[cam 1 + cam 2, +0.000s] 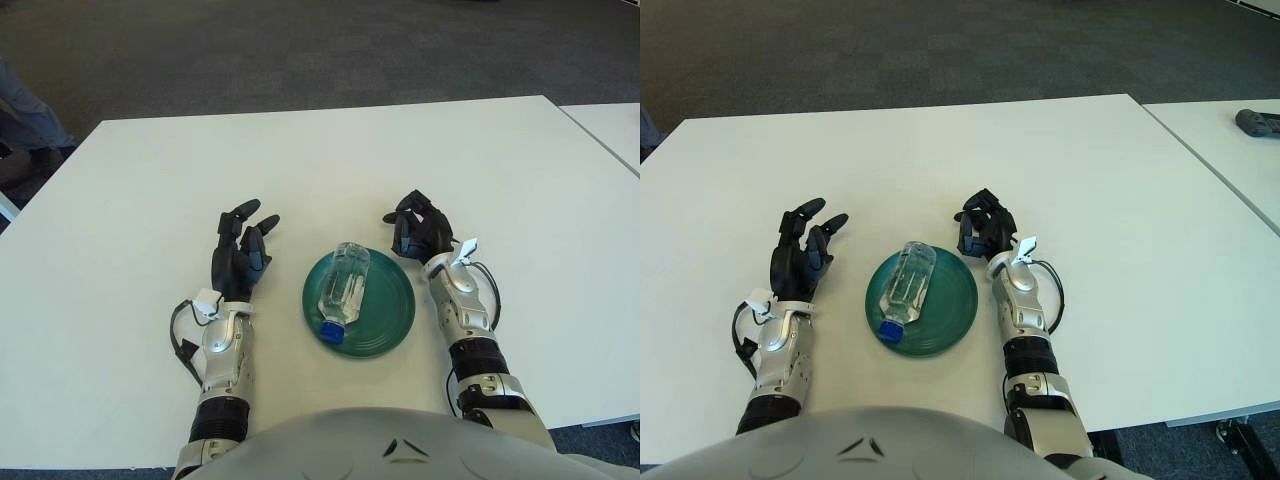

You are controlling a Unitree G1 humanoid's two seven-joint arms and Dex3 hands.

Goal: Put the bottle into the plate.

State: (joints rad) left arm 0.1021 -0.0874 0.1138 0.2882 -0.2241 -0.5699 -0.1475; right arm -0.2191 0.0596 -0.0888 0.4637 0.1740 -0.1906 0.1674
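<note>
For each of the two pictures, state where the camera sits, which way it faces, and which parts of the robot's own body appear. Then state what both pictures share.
Left eye view: on the robot's head, facing forward and down at the white table; shows the left hand, right hand, both forearms and the chest.
Right eye view: beside it on the head, same direction; same body parts, plus a dark object on a neighbouring table.
Shared: the bottle lying on its side in the green plate, between both hands.

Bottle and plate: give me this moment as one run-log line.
bottle: lying on its side in green plate | left hand: open, left of plate | right hand: mostly closed, by plate's far-right rim
</note>
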